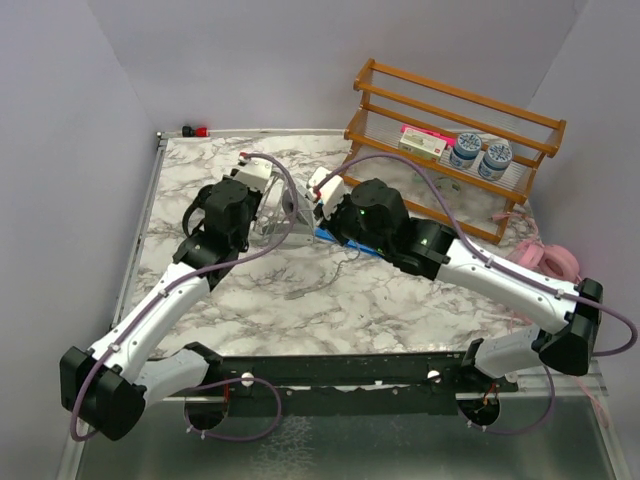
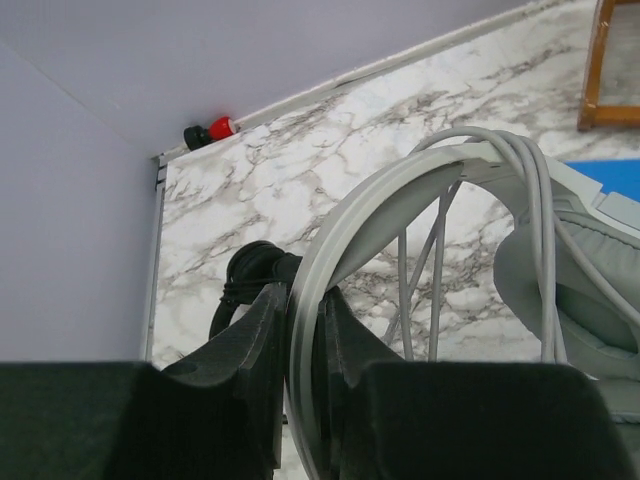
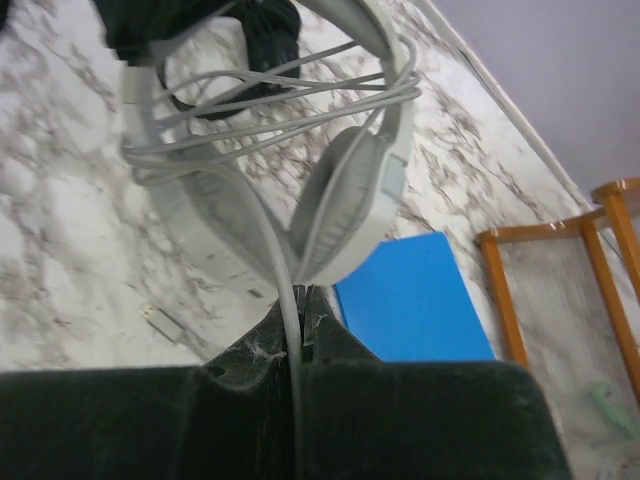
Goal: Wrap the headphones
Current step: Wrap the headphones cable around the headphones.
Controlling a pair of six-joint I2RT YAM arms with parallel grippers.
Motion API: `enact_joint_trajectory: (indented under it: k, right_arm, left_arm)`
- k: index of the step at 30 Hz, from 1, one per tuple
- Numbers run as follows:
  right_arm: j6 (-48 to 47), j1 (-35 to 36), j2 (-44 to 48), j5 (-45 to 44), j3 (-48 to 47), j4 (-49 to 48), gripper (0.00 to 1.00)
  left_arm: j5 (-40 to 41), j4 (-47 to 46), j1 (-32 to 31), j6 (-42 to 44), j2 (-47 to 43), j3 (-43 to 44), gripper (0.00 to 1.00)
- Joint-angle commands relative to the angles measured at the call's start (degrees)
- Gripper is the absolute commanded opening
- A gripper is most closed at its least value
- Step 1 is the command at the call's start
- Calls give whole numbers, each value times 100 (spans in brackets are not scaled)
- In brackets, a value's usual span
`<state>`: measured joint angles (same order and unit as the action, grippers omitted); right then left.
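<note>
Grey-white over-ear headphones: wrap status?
Done: several loops of grey cable cross the large grey-white over-ear headphones. In hand: left end effector clamps the headband, right end effector pinches the cable's free run. Left: finish it; pink over-ear headphones sit apart; small black on-ear headphones, state unclear.

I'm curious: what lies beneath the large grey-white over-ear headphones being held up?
A flat blue rectangular sheet on the marble table; the grey-white headphones cover part of it.
</note>
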<state>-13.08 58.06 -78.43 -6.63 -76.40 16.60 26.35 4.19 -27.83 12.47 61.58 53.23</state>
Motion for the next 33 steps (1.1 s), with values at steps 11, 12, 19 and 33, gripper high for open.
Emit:
enact_joint_trajectory:
  k: [11,12,19,33]
  right_arm:
    - [185,-1300,-297,123,97,-584,4]
    - [224,-1410,-304,168,109,-621,4]
    - [473,-2032,-603,564,216,-916,4]
    - [1433,-2880,-792,3776,1278,-2819,5]
  left_arm:
    - [-628,840,-345,582,-858,-155,0]
    - [-718,912,-345,541,-900,-155,0]
    - [-2462,1279,-345,110,-1278,-85,0]
    - [-3173,2074,-345,-2761,-1075,1432,0]
